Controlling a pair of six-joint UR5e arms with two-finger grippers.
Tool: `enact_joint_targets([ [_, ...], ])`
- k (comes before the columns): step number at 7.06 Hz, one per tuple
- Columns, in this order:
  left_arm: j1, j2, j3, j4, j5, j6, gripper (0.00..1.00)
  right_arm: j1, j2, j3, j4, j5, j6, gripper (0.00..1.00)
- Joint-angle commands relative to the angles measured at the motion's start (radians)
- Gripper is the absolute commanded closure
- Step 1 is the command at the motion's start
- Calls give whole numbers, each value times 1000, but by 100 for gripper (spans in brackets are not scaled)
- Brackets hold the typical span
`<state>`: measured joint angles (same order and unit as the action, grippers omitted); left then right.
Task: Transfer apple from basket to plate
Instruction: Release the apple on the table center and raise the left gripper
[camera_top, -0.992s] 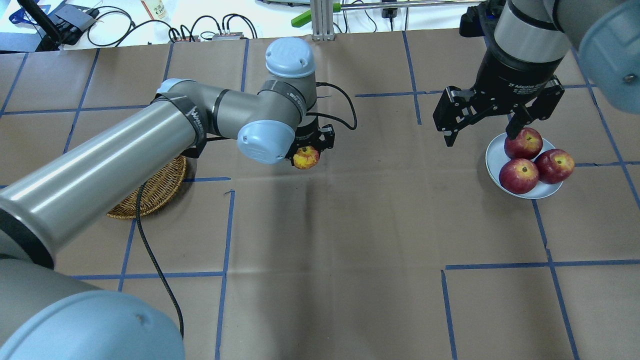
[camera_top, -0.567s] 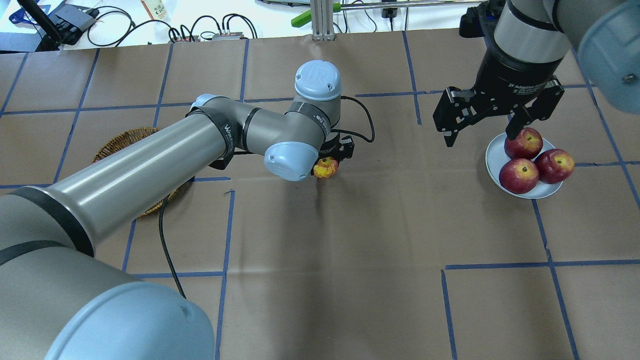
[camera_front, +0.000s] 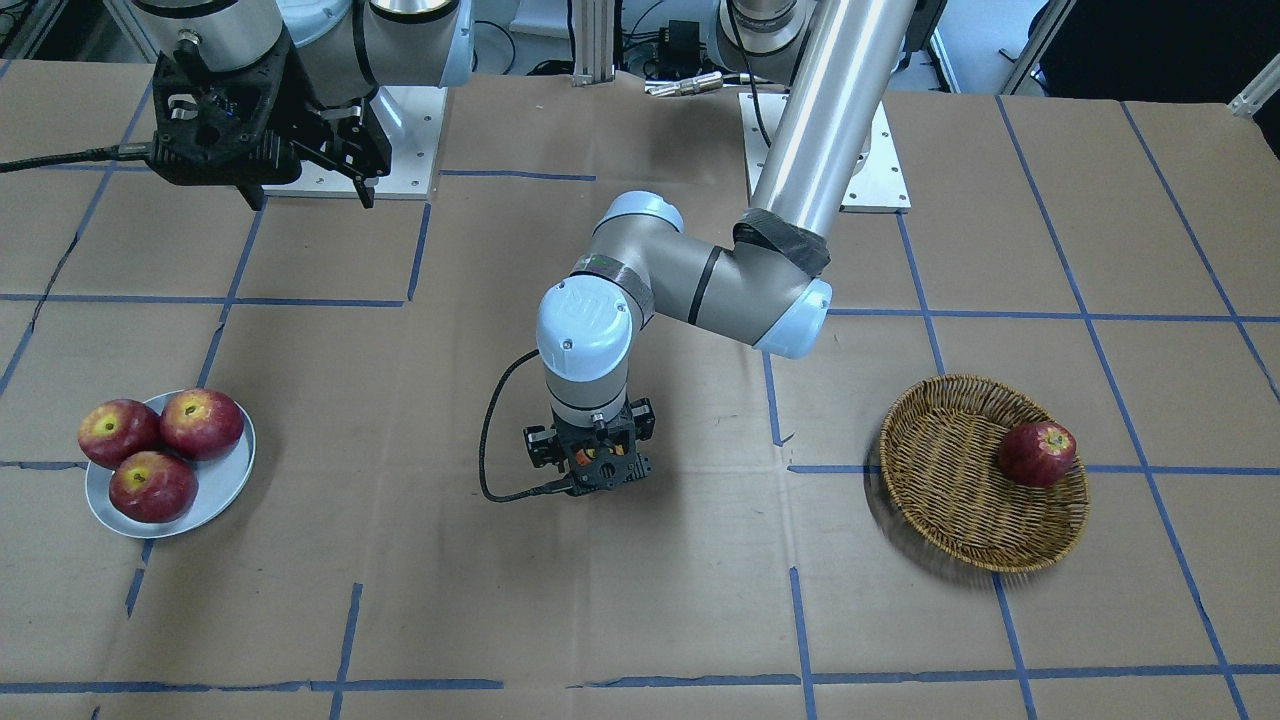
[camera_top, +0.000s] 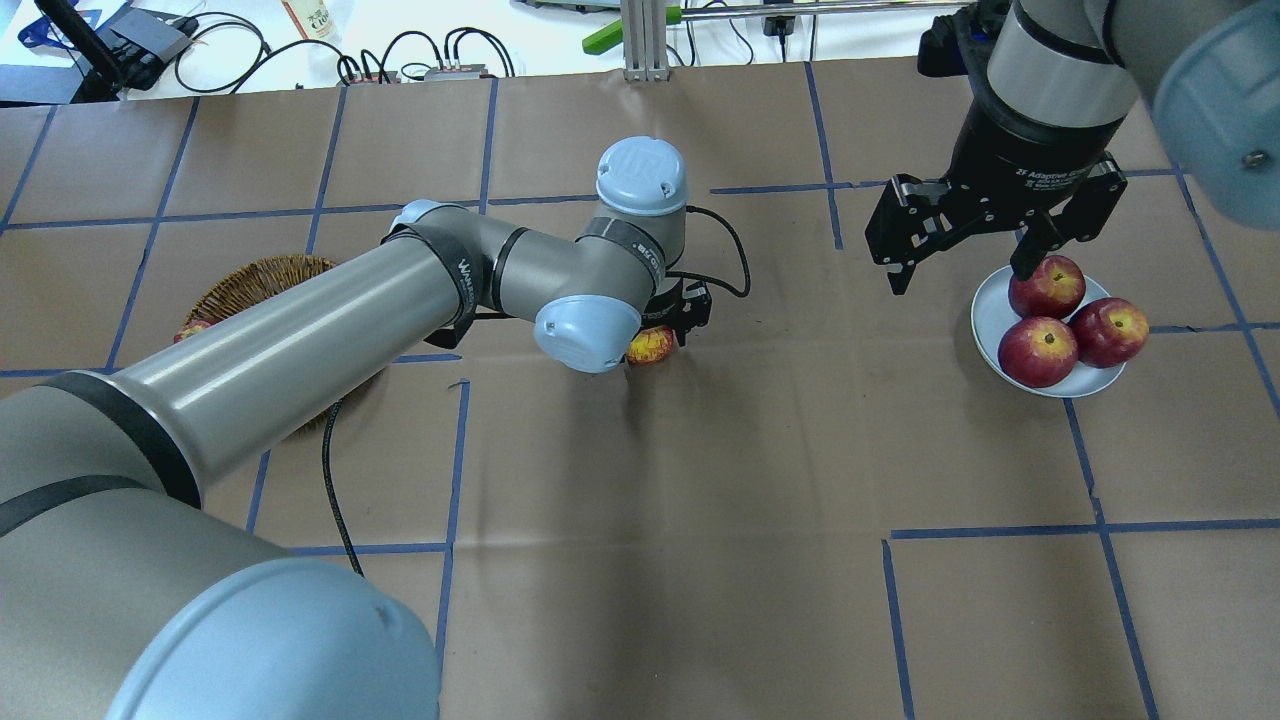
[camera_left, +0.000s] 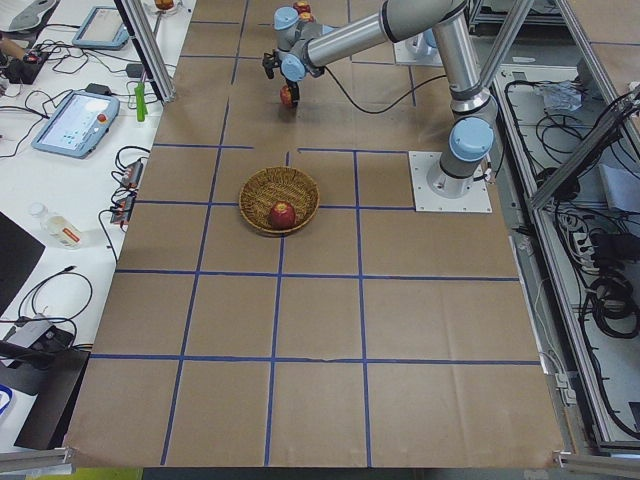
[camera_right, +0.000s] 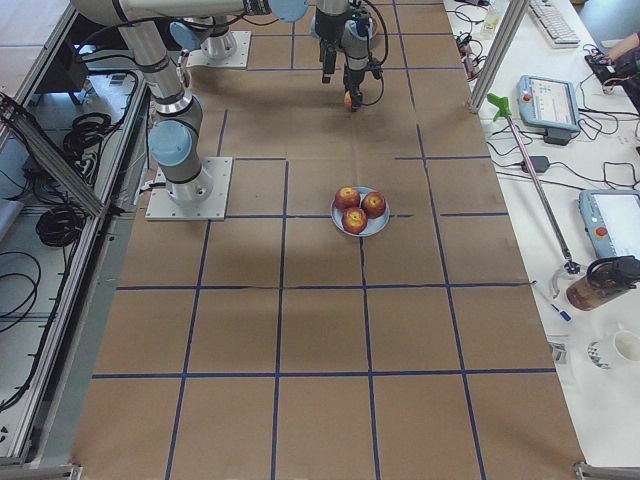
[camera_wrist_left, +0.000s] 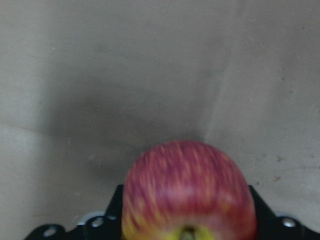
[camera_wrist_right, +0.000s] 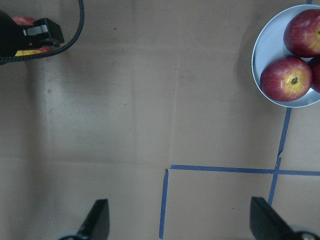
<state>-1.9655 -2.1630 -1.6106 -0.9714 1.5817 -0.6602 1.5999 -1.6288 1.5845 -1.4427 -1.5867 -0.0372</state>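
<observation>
My left gripper (camera_top: 662, 332) is opening around the pinkish-red, yellow-streaked apple (camera_top: 648, 348), low over the brown paper near the table's middle. I cannot tell whether the apple touches the paper. The apple fills the lower part of the left wrist view (camera_wrist_left: 187, 192). The wicker basket (camera_front: 945, 505) lies level with it on my left side, partly hidden by my arm in the overhead view (camera_top: 255, 280). The pale blue-grey plate (camera_top: 985, 318) lies far to the right. My right gripper (camera_top: 962, 278) hangs open and empty beside and above the plate's far edge.
A darker, deep-red apple (camera_front: 1037, 453) lies in the basket. Three dark-red apples (camera_top: 1046, 350) crowd the plate. A black cable (camera_front: 490, 440) loops from the left wrist. Brown paper with blue tape lines covers the table between basket and plate.
My left arm has carried the apple to the right and nearer, away from the basket and towards the table's middle. An edge of the apple in the basket now shows. The right arm has not moved.
</observation>
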Motion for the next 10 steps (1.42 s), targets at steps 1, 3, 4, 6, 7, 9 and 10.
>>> enact_joint_targets([
  [1, 2, 34, 8, -12, 3, -1, 1, 0, 1, 2, -2, 1, -1, 0],
  [3, 55, 173, 61, -170, 6, 87, 1, 0, 1, 2, -2, 1, -3, 0],
  [4, 133, 251, 89, -287, 4, 200, 1, 0, 4, 2, -5, -3, -4, 0],
  [6, 268, 404, 154, -544, 3, 450, 1, 3, 10, -7, -49, -13, 2, 0],
  [7, 305, 460, 167, -625, 6, 576, 1, 9, 27, -8, -82, -1, 13, 0],
  [9, 327, 524, 138, -630, 14, 709, 1, 90, 123, -11, -189, -1, 118, 0],
  [10, 361, 523, 133, -629, 6, 826, 1, 165, 188, -8, -273, -3, 205, 0],
])
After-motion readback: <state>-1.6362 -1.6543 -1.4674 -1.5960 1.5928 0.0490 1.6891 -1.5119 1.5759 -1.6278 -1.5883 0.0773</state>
